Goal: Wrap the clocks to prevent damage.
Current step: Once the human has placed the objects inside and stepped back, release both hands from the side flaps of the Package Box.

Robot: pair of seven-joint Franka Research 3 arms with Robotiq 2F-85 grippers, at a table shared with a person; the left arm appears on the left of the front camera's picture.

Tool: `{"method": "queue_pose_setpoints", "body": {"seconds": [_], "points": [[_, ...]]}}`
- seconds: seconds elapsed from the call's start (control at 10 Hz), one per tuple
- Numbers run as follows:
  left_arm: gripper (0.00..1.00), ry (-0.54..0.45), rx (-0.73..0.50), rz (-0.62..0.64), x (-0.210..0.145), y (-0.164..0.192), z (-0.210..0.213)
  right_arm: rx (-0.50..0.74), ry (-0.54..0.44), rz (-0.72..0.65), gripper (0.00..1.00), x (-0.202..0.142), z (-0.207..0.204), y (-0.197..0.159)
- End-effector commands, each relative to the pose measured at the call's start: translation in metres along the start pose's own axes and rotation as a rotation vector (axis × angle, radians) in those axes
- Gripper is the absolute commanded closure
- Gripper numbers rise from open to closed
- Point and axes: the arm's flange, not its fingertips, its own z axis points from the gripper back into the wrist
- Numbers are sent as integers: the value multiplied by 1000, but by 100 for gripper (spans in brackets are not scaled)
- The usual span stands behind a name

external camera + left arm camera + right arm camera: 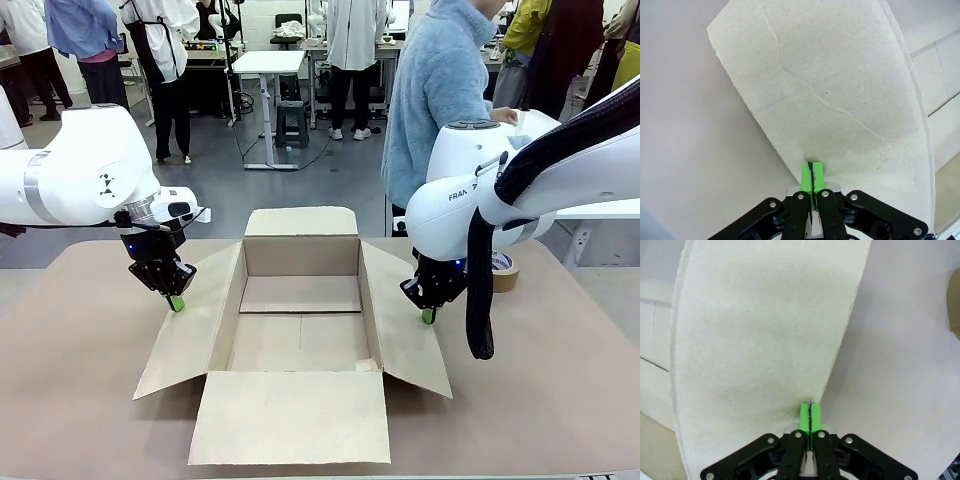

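An open brown cardboard box sits mid-frame on the tan desk, all four flaps spread out and its floor showing plain cardboard panels. The left tool has its green pads pressed together on the outer edge of the left flap. The left wrist view shows this tool nipping the pale flap at its rim. The right tool is likewise closed on the right flap, and its wrist view shows the pads pinching that flap's edge. A tape roll lies at the right, behind the right arm.
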Motion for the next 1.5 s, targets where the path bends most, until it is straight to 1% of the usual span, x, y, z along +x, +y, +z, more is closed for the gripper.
{"method": "queue_pose_setpoints", "body": {"seconds": [0.0, 1.4], "points": [[100, 2, 11, -2, -1, 1, -1, -1, 0, -16, 99, -1, 0, 0], [100, 2, 11, -2, -1, 1, -1, -1, 0, -16, 99, -1, 0, 0]]}}
